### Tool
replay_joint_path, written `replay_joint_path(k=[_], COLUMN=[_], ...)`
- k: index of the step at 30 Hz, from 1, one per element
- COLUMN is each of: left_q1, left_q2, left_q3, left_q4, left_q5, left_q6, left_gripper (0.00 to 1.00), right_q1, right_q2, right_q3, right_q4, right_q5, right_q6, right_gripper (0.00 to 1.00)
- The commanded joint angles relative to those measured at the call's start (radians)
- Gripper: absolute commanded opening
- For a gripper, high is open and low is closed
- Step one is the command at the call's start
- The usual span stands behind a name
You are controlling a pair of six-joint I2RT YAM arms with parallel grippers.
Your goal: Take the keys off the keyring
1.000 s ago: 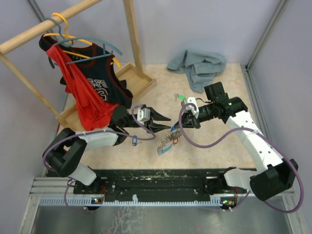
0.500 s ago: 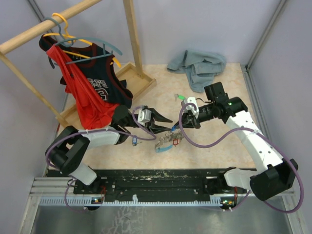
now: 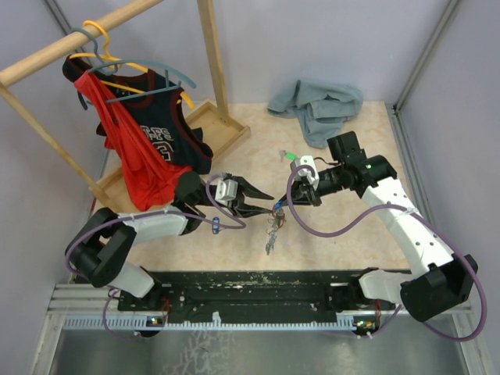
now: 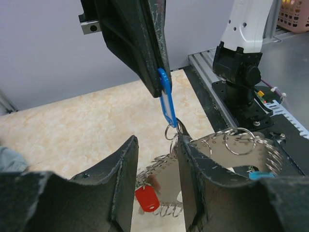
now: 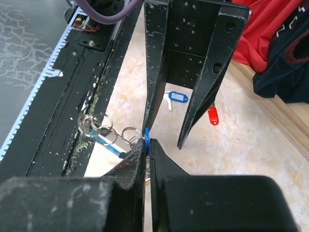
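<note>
My right gripper (image 5: 147, 141) is shut on a blue plastic tag (image 4: 168, 101). A small ring under that tag links to the keyring (image 4: 237, 141), whose silvery loops and keys hang in a bunch (image 3: 273, 224) above the table. My left gripper (image 4: 157, 162) faces it with jaws apart and nothing pinched between them. The ring rests against the tip of its right finger (image 4: 186, 150). A red tag (image 4: 147, 198) shows below the gap. In the right wrist view, rings and a light blue tag (image 5: 104, 134) dangle left of my shut fingers.
A blue-tagged key (image 3: 214, 225) lies on the table under the left arm, and a green-tagged one (image 3: 291, 156) lies farther back. A red tag (image 5: 213, 115) sits near the left fingers. A clothes rack with jerseys (image 3: 148, 141) stands back left, a grey cloth (image 3: 316, 105) at the back.
The key bunch still hangs between the two grippers. The left gripper has shifted slightly up and toward the front of the table.
</note>
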Motion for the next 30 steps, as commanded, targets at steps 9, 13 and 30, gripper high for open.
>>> replay_joint_path(k=[9,13,30], left_q1=[0.0,0.013,-0.015], left_q2=[-0.05,-0.073,-0.013], left_q3=[-0.022,-0.009,-0.037], left_q4=[-0.054,-0.093,0.024], left_q5=[-0.021,-0.13,-0.117], left_q6=[0.035,0.031,0.008], left_gripper=[0.45,0.44,0.44], right_q1=[-0.001,-0.001,-0.001], right_q2=[-0.015,-0.015,-0.011], right_q3=[0.063,0.061,0.063], right_q4=[0.014,0.015,0.009], right_q5=[-0.069,-0.071,-0.077], right_q6=[-0.023,-0.026,-0.03], right_gripper=[0.0,0.0,0.0])
